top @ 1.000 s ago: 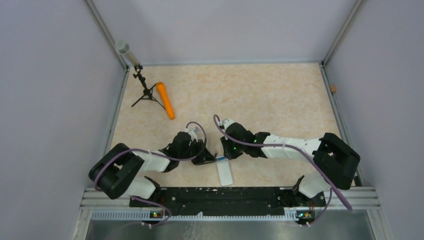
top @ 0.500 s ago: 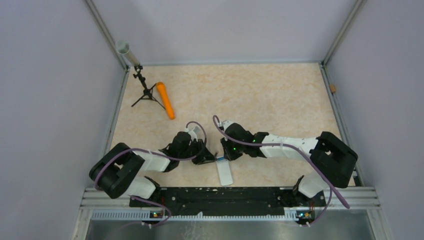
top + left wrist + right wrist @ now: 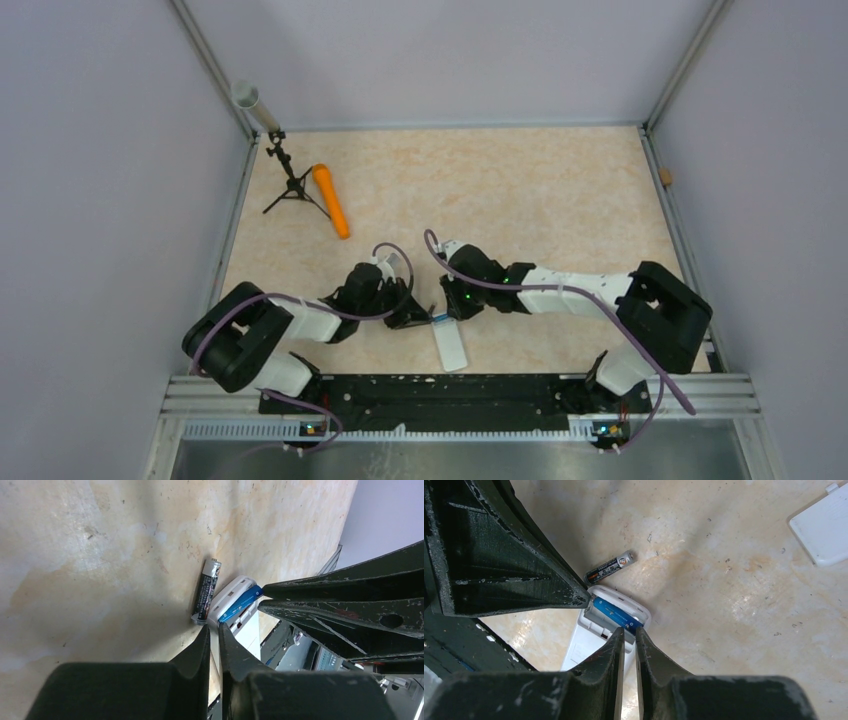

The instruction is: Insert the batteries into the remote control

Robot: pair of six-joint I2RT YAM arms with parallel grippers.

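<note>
Close to the near edge of the table (image 3: pixel 560 190), between the two arms, the remote control (image 3: pixel 452 347) lies back up with its battery recess uncovered at the far end. Both pincers meet over that end. The left gripper (image 3: pixel 213 632) has its fingers drawn almost together, only a thin slit between them and nothing in it. The right gripper (image 3: pixel 629 632) is the same, nearly clenched and empty, its tips right over the recess.

Inside the recess the blue battery (image 3: pixel 616 612) lies in the slot nearest the remote's end; whether it is pressed fully home I cannot tell. The slot beside it looks bare. Just past the remote's end, on the table and touching or nearly touching the casing, lies the dark battery (image 3: pixel 610 567).

Farther off to one side rests a flat white cover (image 3: pixel 824 527), most likely the lid of the recess. Well away at the far left stand a small tripod (image 3: pixel 290 185) and an orange cylinder (image 3: pixel 331 200).

By my judgement the job is about half done: one battery in, one to pick up and seat, then perhaps the lid.
</note>
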